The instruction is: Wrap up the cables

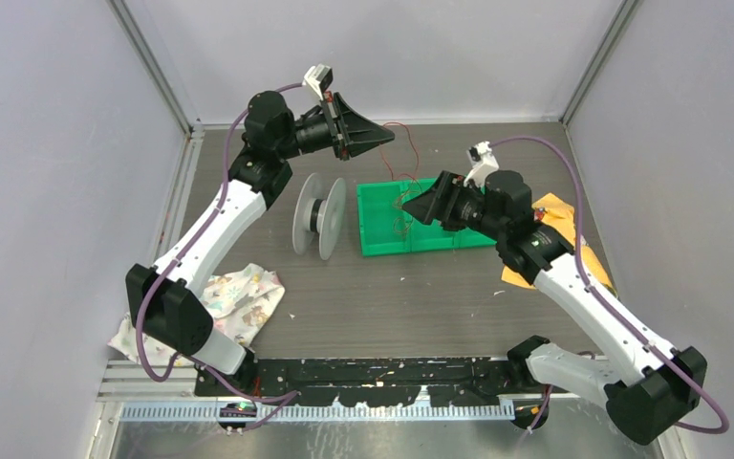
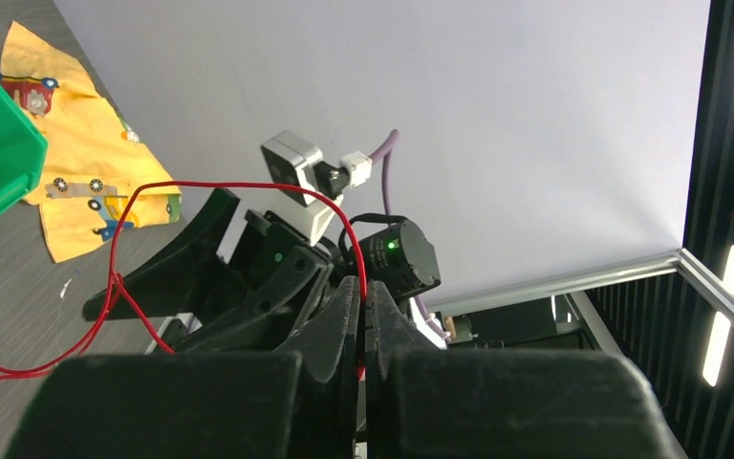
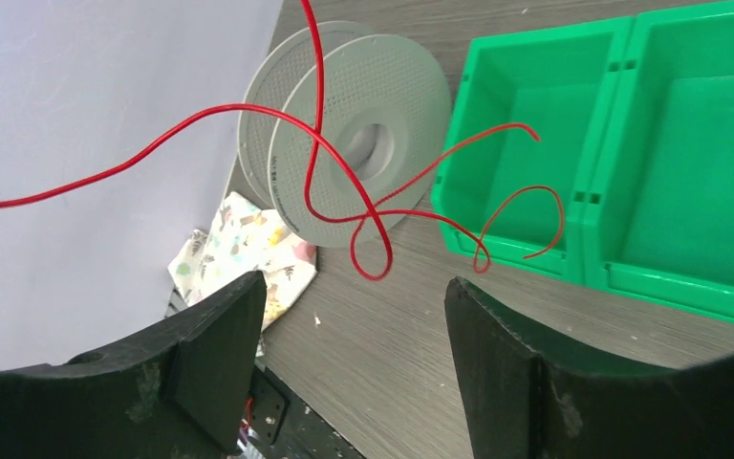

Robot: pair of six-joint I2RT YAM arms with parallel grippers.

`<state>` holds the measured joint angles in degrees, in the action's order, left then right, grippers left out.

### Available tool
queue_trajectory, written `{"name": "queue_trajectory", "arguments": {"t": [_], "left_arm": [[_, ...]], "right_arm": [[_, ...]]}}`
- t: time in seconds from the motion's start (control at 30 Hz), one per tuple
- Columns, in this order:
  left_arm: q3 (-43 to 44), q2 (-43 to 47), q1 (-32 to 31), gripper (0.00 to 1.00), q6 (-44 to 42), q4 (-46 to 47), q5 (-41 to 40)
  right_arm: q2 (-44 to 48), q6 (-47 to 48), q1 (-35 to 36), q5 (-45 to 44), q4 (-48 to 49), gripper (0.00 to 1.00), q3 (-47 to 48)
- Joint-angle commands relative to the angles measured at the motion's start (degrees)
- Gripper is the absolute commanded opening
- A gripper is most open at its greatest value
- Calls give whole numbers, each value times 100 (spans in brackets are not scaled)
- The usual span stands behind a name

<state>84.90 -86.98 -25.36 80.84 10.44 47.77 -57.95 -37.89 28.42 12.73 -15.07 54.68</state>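
Note:
A thin red cable point(image 1: 415, 148) runs from my left gripper point(image 1: 383, 136) down in loose loops into the green bin point(image 1: 382, 239). My left gripper point(image 2: 363, 298) is raised above the table behind the bin and is shut on the red cable point(image 2: 239, 184), which passes between its closed fingers. My right gripper point(image 1: 413, 207) hovers over the bin's left part. In the right wrist view it point(image 3: 354, 301) is open and empty, with the cable's loops point(image 3: 239, 109) hanging in front of it, not touching the fingers. No dark strands show.
A grey spool point(image 1: 320, 215) stands on edge left of the bin; it also shows in the right wrist view point(image 3: 373, 143). A patterned cloth point(image 1: 241, 296) lies at the near left. A yellow cloth point(image 1: 559, 218) lies under the right arm, right of the bin.

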Motion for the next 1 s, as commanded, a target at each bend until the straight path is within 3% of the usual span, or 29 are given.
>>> {"name": "queue_trajectory", "arguments": {"t": [0.0, 0.13, 0.47, 0.57, 0.6, 0.67, 0.8, 0.97], "left_arm": [[0, 61, 14, 0, 24, 195, -27], [1, 47, 12, 1, 44, 202, -10], [-50, 101, 14, 1, 55, 213, 57], [-94, 95, 14, 1, 68, 229, 53], [-101, 92, 14, 1, 65, 235, 52], [-105, 87, 14, 1, 65, 248, 64], [-88, 41, 23, 0, -4, 224, 109], [-18, -42, 23, 0, -448, -172, 60]], "right_arm": [[-207, -328, 93, 89, 965, 69, -82], [-319, -430, 85, -346, 1373, 51, -248], [-676, -481, 87, -535, 1791, 46, -305], [-723, -518, 86, -458, 1820, 31, -259], [-721, -501, 92, -418, 1770, 21, -233], [-587, -440, 86, -399, 1470, 2, -189], [-101, -64, 86, 217, 450, 1, 2], [516, 779, 85, 1345, -1713, 1, 761]]}}
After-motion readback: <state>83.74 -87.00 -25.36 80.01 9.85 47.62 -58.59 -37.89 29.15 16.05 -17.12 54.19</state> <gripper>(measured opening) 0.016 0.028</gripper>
